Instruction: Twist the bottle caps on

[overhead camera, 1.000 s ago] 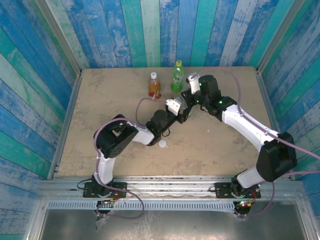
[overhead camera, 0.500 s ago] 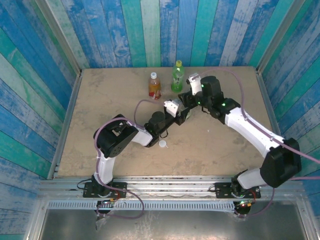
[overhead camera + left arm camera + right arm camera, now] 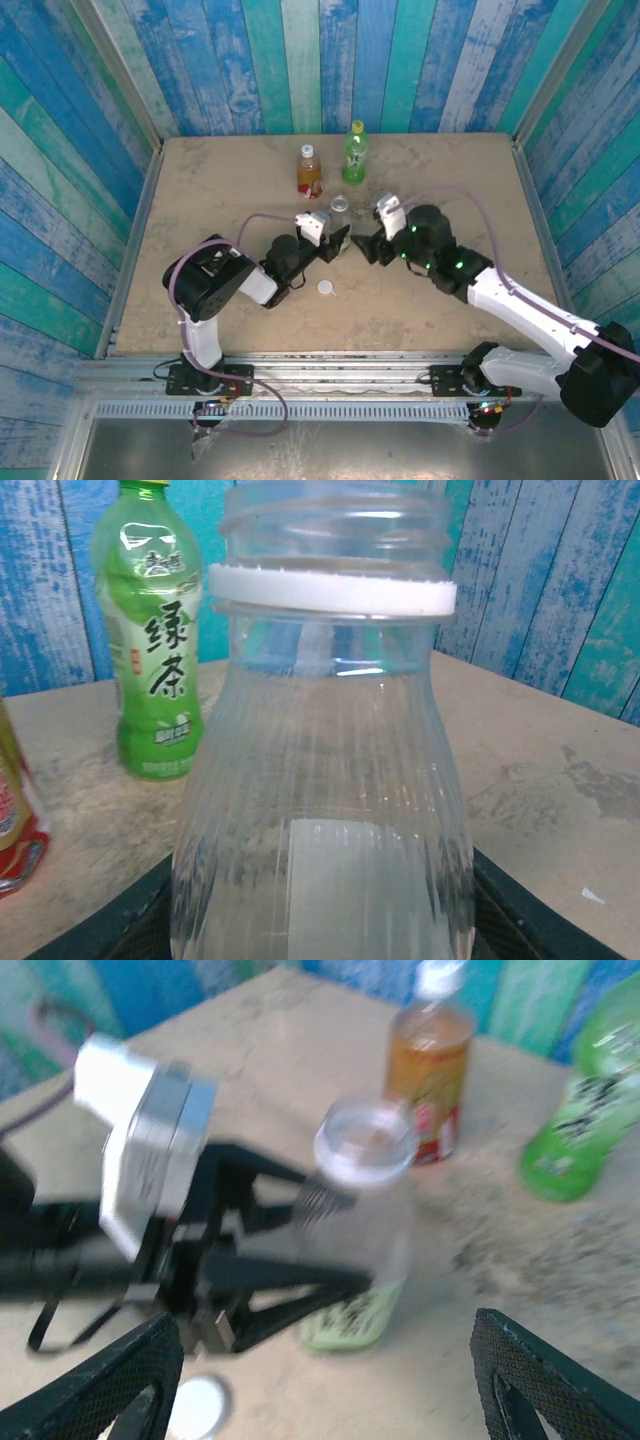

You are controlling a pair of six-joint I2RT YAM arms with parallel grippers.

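Left hand (image 3: 338, 242) clenched on the lower body of the clear ribbed plastic bottle with green label (image 3: 320, 780). That bottle is upright at mid-surface, its mouth uncapped. Right hand (image 3: 363, 246) released, fingers spread wide just beside it, grasping nothing. 1 small round white plastic screw cap (image 3: 326, 288) lies on the tan surface (image 3: 200, 200) near the left arm. The amber-liquid plastic bottle with red label (image 3: 309, 172) and the green plastic bottle (image 3: 355, 152) stand capped near the far edge.

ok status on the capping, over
Left gripper shut on clear bottle, uncapped. Right gripper open, beside it. White cap loose on table. Nothing in the way.
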